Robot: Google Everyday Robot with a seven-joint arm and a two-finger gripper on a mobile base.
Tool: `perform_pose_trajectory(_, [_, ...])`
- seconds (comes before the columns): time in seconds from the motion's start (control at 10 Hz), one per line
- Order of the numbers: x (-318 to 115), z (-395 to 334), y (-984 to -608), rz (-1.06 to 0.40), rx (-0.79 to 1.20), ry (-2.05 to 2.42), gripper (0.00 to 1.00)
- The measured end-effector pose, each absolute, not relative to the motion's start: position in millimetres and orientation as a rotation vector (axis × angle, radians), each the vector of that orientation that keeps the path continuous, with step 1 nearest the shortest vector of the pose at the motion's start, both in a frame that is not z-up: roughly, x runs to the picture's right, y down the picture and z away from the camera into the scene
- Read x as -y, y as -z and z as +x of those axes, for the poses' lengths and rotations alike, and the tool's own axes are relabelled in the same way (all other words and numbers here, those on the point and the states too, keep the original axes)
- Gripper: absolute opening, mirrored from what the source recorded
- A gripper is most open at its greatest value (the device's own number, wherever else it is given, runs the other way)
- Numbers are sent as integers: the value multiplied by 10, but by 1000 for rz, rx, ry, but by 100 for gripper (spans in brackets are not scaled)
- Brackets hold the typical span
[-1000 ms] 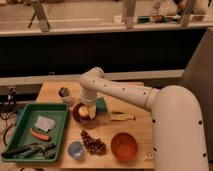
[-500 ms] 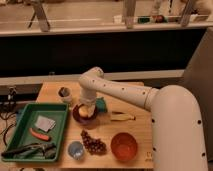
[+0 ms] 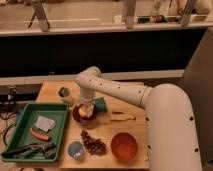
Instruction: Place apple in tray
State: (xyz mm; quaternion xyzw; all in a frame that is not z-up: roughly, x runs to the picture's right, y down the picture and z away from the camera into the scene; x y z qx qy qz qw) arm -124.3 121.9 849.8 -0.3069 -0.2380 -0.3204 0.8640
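Note:
The apple (image 3: 86,112), small and pale yellow-orange, sits in the dark maroon bowl (image 3: 79,116) near the middle of the wooden table. My gripper (image 3: 87,106) comes straight down from the white arm onto the apple, right above it. The green tray (image 3: 59,131) lies at the table's left, to the left of the bowl. It holds a grey-white card (image 3: 45,123), an orange-red tool (image 3: 38,134) and dark tools (image 3: 30,149).
Dark red grapes (image 3: 93,143) lie at the front, between a small blue bowl (image 3: 76,149) and an orange bowl (image 3: 124,146). A banana (image 3: 121,117) lies right of the maroon bowl, a green object (image 3: 102,104) behind it. A small cup (image 3: 64,93) stands behind the tray.

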Motion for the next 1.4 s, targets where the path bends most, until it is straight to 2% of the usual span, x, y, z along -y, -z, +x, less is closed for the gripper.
perform_pose_trajectory(1.0, [-1346,-1235,-8746,-759,533,651,65])
perform_pose_trajectory(1.1, [-1346,-1214,-8765,-765,533,648,59])
perform_pose_trajectory(1.4, [-1329,-1194,-8811,-774,536,647,29])
